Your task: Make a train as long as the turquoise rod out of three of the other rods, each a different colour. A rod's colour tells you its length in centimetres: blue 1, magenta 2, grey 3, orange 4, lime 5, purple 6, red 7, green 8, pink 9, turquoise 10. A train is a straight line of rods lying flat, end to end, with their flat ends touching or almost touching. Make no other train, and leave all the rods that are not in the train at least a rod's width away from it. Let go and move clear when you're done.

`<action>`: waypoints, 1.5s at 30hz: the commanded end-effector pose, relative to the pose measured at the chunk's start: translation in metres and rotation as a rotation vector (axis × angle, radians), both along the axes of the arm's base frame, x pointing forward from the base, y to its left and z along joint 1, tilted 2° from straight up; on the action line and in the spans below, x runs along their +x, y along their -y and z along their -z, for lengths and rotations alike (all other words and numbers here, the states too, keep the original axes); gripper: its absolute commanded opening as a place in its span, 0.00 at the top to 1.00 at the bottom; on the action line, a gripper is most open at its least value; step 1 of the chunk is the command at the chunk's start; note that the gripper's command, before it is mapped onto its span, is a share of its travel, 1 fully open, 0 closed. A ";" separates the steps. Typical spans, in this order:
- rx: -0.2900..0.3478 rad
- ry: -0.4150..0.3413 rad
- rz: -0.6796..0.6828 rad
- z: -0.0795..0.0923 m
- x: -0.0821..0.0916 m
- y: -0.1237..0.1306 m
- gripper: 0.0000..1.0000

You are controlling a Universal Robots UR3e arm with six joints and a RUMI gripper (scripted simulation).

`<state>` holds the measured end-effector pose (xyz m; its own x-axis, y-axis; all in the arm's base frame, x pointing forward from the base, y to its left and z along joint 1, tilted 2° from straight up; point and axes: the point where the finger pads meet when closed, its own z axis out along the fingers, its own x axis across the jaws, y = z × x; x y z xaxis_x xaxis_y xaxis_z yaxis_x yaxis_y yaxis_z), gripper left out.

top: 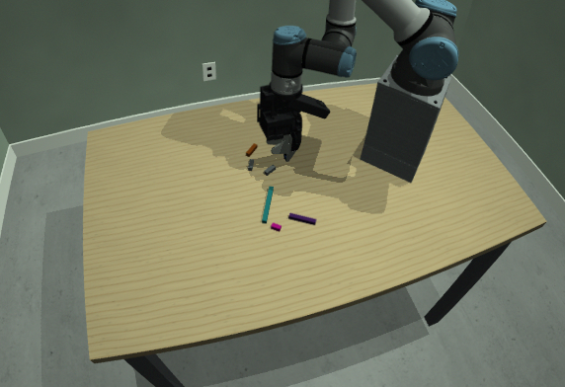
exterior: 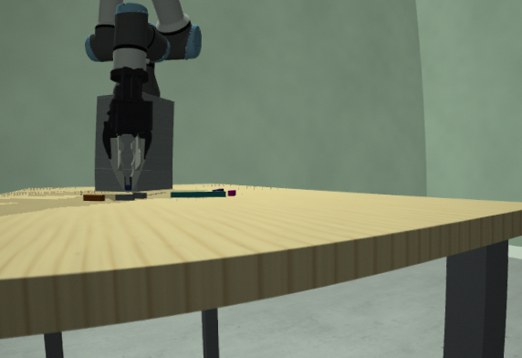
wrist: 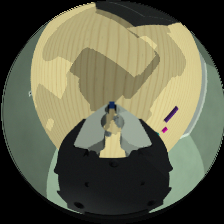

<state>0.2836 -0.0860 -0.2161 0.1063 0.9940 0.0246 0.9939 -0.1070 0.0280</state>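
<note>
The turquoise rod (top: pixel 268 204) (exterior: pixel 198 194) is lying in front of the gripper (top: pixel 285 154) (exterior: pixel 128 186) (wrist: pixel 112 106), the purple rod (top: pixel 302 218) (wrist: pixel 171 114) is resting farther off, and the gripper is pinching a tiny blue rod (exterior: pixel 128 187) (wrist: pixel 112 104), almost closed

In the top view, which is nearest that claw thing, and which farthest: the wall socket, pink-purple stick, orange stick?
1. Orange stick, just left.
2. Magenta stick, below, past the turquoise one.
3. Wall socket, upper left.
</note>
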 end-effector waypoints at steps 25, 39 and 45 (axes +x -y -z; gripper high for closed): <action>-0.001 0.001 0.000 0.011 0.001 0.000 1.00; -0.001 0.001 0.000 0.012 0.001 0.000 1.00; -0.001 0.001 0.000 0.012 0.001 0.000 1.00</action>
